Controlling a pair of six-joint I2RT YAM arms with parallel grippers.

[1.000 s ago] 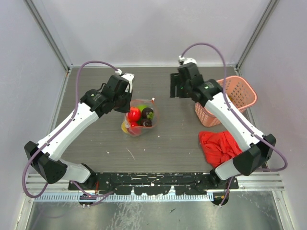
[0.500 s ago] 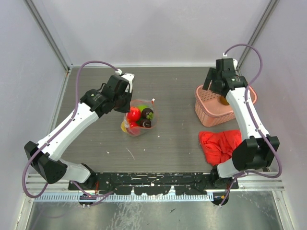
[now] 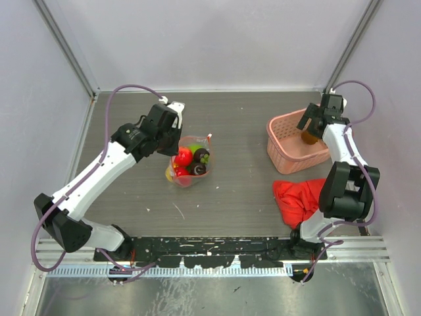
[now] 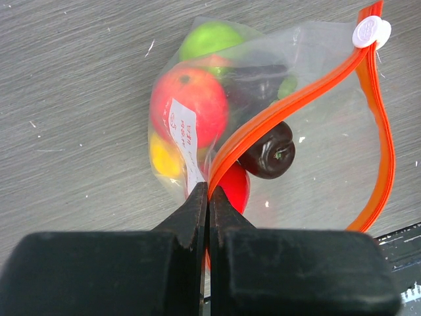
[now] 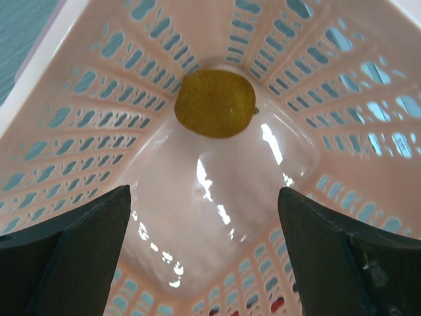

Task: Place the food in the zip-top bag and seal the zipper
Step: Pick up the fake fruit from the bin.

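The clear zip-top bag lies mid-table, holding a green fruit, a red fruit, a yellow fruit and a dark brown fruit. Its red-orange zipper gapes open, with the white slider at the far end. My left gripper is shut on the near end of the zipper strip, and it also shows in the top view. My right gripper is open and empty, pointing into the pink basket. A brownish-yellow fruit lies in the basket, ahead of the fingers.
The pink lattice basket stands at the right rear of the table, with my right gripper over it. A crumpled red cloth lies in front of it. Grey walls close in the table on three sides.
My right arm has swung from near the table's middle to the far right, and its gripper now looks into the basket. The left arm and the bag have not moved.
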